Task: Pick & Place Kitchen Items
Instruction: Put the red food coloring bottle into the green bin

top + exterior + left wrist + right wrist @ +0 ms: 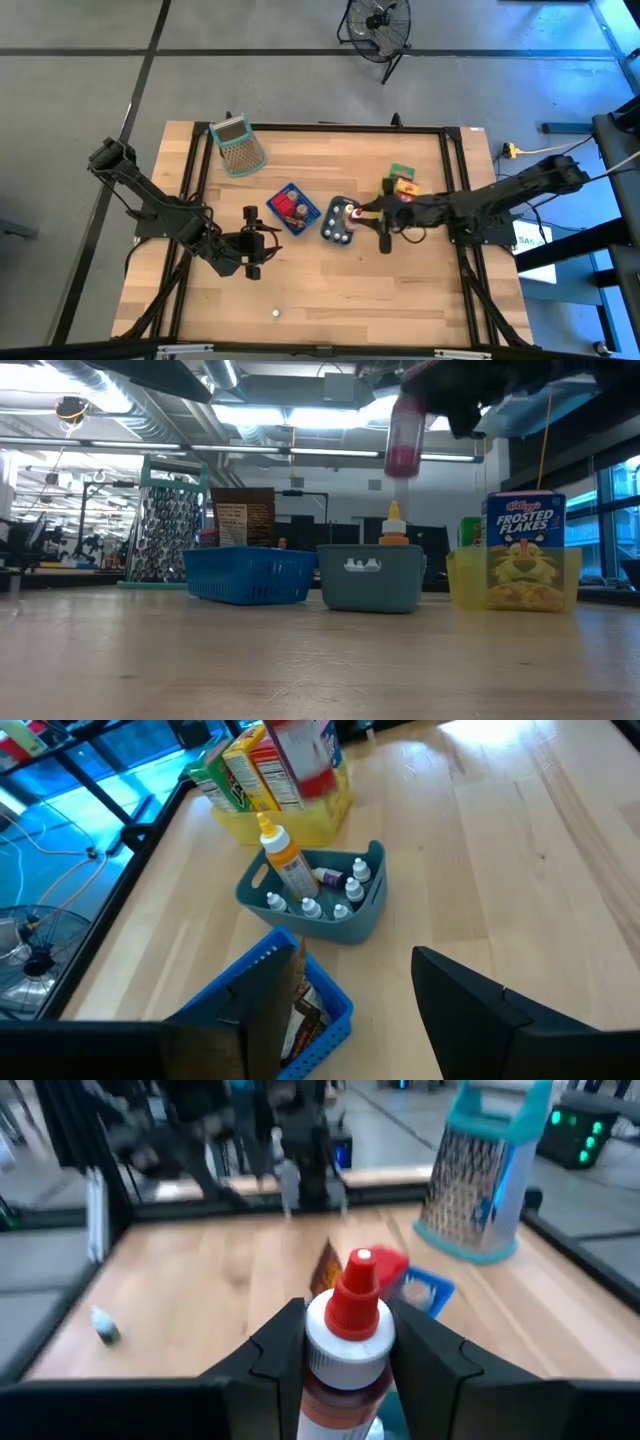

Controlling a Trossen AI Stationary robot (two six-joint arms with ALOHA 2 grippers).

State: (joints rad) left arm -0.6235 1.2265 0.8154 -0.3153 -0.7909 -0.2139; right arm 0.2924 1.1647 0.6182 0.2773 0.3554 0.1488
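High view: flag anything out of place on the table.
One small white piece lies alone on the bare wood near the table's front edge, far from the baskets. Everything else sits in the blue basket, the grey basket or the yellow tray, apart from the grater and the red-capped bottle clamped in the right hand.

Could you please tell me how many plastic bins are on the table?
3, in a row: a blue slatted plastic bin, a grey-teal plastic bin beside it, and a yellow plastic bin holding boxes at the far end.

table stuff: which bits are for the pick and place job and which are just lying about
Job:
red-capped bottle in right pincer
orange-capped bottle
small bottles
cereal boxes
tiny white piece

Lying about:
grater
fan
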